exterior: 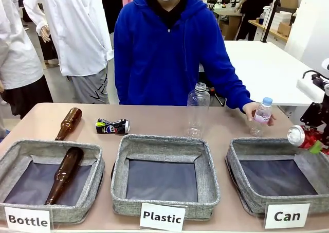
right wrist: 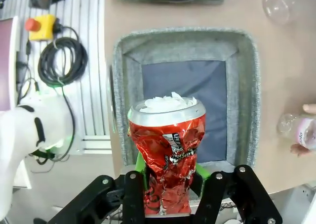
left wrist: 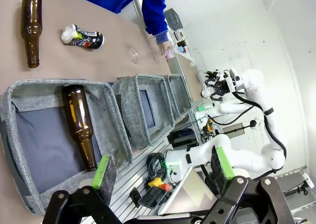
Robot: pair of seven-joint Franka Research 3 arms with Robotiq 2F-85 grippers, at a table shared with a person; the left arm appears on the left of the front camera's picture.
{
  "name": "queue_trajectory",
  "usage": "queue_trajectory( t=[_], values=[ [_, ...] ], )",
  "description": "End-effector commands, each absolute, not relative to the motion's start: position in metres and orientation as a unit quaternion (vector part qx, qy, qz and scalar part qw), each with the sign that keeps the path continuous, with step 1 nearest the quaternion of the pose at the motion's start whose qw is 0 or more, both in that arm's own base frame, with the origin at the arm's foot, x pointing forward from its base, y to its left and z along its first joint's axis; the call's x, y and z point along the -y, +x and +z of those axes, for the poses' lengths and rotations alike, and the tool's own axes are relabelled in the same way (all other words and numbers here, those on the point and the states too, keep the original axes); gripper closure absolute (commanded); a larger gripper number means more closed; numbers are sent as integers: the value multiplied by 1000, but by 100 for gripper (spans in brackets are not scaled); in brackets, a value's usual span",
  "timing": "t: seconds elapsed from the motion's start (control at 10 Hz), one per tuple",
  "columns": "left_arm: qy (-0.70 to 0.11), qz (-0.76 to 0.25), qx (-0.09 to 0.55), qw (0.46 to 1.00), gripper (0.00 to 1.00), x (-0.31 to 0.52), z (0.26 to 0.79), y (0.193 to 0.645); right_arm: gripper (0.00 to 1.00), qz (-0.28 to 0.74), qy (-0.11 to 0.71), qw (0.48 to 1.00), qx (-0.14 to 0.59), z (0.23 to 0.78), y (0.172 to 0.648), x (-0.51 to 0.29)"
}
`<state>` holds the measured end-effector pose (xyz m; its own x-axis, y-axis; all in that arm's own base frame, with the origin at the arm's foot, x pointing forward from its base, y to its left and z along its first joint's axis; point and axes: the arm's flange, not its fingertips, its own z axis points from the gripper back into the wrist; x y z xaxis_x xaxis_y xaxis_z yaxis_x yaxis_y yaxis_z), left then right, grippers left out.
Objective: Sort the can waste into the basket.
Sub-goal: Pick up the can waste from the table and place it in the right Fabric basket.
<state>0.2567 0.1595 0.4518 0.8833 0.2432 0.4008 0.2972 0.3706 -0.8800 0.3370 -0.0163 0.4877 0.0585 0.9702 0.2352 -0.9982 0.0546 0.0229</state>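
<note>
Task incomplete: the Can basket (exterior: 237, 163) holds nothing, the crushed red can (right wrist: 168, 145) is pinched in the right gripper (right wrist: 170, 170) above it (not yet released), and the black can (exterior: 112, 126) lies untouched on the table (exterior: 154, 117) at the Plastic basket (exterior: 164, 202)'s eleven o'clock. The right wrist view places the red can over the basket's six o'clock rim, unclear from the front; the left wrist view shows the left gripper (left wrist: 163, 167)'s fingers (left wrist: 104, 170) spread, empty.
</note>
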Motion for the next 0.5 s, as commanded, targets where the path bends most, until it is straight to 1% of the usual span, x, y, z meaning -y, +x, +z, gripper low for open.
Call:
queue_trajectory(
  t=[0.0, 0.1, 0.2, 0.4],
  values=[
    [-562, -17, 233, 794, 0, -159, 451, 252, 41, 674, 71, 730, 89, 492, 343, 18],
    [-562, -17, 233, 794, 0, -159, 451, 252, 14, 670, 77, 732, 94, 491, 345, 20],
    [-562, -17, 233, 794, 0, -159, 451, 252, 0, 670, 82, 731, 95, 490, 346, 20],
    [-562, -17, 233, 794, 0, -159, 451, 252, 0, 661, 90, 739, 93, 488, 348, 22]
  ],
)
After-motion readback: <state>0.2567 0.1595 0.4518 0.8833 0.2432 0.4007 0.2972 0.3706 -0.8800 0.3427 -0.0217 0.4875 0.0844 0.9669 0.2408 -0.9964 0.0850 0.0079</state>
